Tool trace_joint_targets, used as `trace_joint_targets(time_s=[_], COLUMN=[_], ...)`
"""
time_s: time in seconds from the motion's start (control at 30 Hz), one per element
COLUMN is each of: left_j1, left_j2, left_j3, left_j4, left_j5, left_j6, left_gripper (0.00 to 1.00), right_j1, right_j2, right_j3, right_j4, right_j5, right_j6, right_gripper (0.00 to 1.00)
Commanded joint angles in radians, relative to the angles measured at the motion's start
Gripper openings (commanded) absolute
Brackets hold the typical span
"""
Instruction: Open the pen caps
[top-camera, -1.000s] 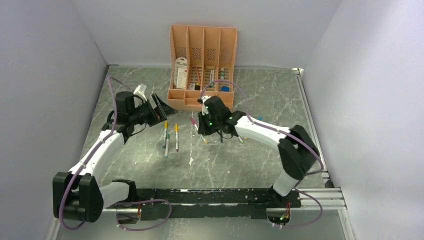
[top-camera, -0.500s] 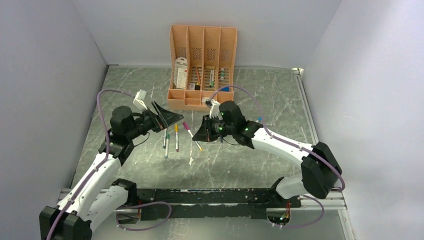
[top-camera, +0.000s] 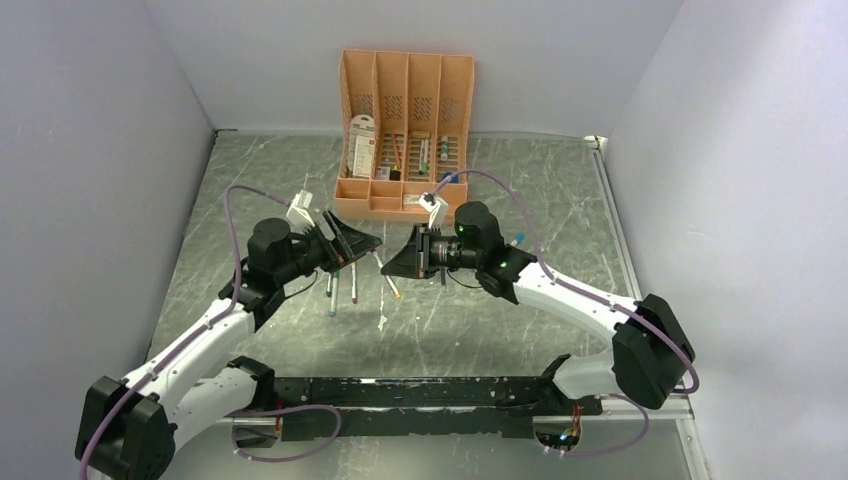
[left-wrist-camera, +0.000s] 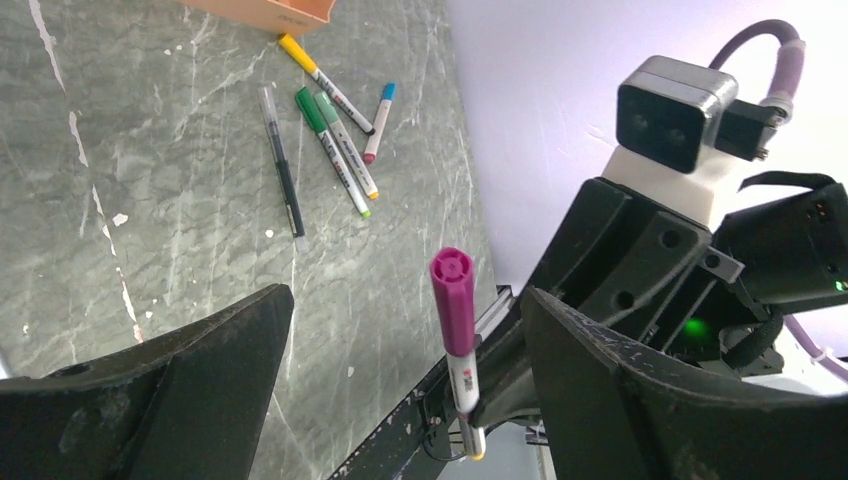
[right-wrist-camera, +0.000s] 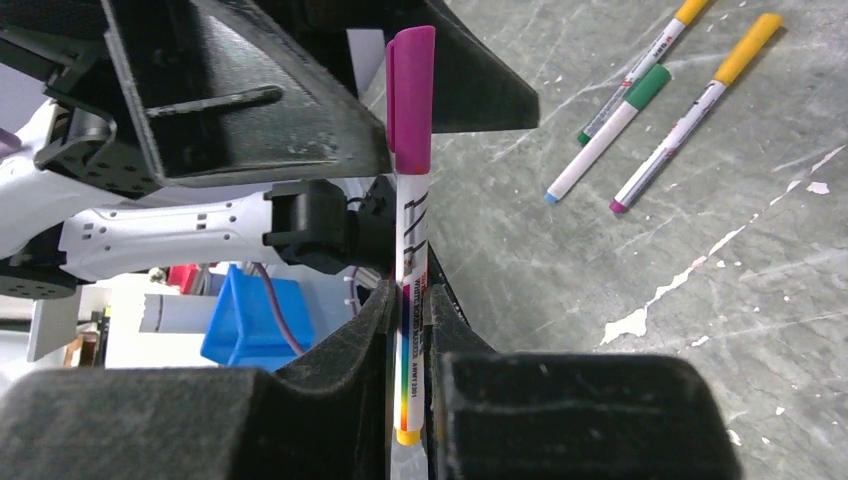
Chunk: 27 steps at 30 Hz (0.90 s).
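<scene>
Top external: facing each other above loose pens (top-camera: 341, 283) on the table (top-camera: 520, 190). Left wrist: spread wide on the left gripper (left-wrist-camera: 405, 300), around the purple cap (left-wrist-camera: 452, 300), clear of it. Right wrist: clamped with the right gripper (right-wrist-camera: 410, 300) on the pen (right-wrist-camera: 412, 235) barrel.

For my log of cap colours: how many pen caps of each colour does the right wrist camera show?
purple cap: 1
yellow caps: 2
green cap: 1
Total: 4
</scene>
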Motion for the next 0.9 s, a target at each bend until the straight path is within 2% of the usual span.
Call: trace_joint_targets(time_s=[0.0, 0.27, 0.53, 0.73, 0.8, 0.87], left_j1=[-0.021, -0.029, -0.051, -0.097, -0.109, -0.114], left_j2=[0.029, 0.087, 0.111, 0.136, 0.142, 0.150], left_j3=[0.013, 0.065, 0.075, 0.096, 0.109, 0.116], left_j4=[0.095, 0.080, 0.065, 0.025, 0.004, -0.004], left_j5=[-0.040, -0.053, -0.062, -0.102, -0.115, -0.122], left_j6=[-0.024, -0.003, 0.014, 0.042, 0.056, 0.061], left_gripper=[0.95, 0.84, 0.55, 0.40, 0.32, 0.29], right_j1=[-0.004, -0.005, -0.005, -0.010, -0.014, -0.019], right_j2=[-0.025, -0.032, -0.048, -0.034, -0.032, -0.030], right_j3=[-0.018, -0.040, -0.057, -0.042, -0.038, -0.037], right_j4=[0.049, 0.043, 0.024, 0.005, 0.001, -0.004], right_j5=[-0.016, 0.000, 0.025, 0.031, 0.031, 0.032], right_j6=[0.026, 0.035, 0.020, 0.003, -0.002, -0.006], right_gripper=[0.00, 0.00, 0.00, 0.00, 0.00, 0.00])
